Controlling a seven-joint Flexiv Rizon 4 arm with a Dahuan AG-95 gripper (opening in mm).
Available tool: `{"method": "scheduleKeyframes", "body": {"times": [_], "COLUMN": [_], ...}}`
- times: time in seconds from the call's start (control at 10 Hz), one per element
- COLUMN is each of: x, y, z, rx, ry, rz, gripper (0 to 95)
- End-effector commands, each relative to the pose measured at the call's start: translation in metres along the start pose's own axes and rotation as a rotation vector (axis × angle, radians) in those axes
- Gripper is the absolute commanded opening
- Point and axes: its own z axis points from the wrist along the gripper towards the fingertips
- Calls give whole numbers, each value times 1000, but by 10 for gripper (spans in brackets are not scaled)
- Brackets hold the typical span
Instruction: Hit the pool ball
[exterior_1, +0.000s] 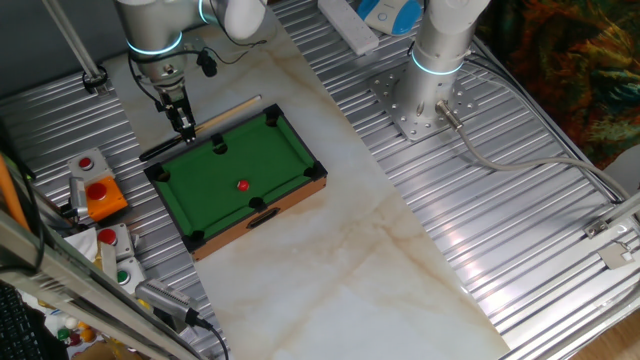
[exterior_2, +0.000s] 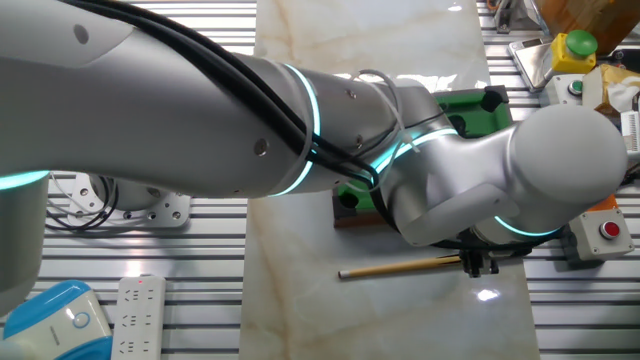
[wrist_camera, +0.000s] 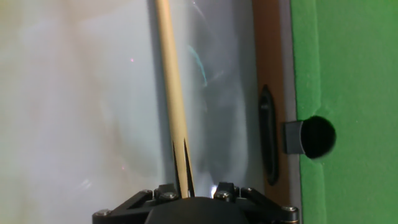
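Observation:
The pool ball is a tiny red sphere near the middle of the toy green-felt pool table. A wooden cue stick lies on the marble beside the table's far long rail. It also shows in the other fixed view and in the hand view. My gripper is just above the cue's dark butt end, with its narrow fingers partly open. The ball does not show in the hand view, and the arm hides it in the other fixed view.
A side pocket and the wooden rail lie just right of the cue. An orange box with a red button and a grey button box stand left of the pool table. A second arm's base is at the back right.

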Motion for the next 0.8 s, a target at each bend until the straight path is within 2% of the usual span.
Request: {"method": "scheduleKeyframes", "body": {"times": [0.1, 0.8], "x": [0, -5], "y": [2, 5], "z": [3, 18], "rx": [0, 1], "ry": [6, 11], "rz": [-10, -10], "gripper": [380, 380]}}
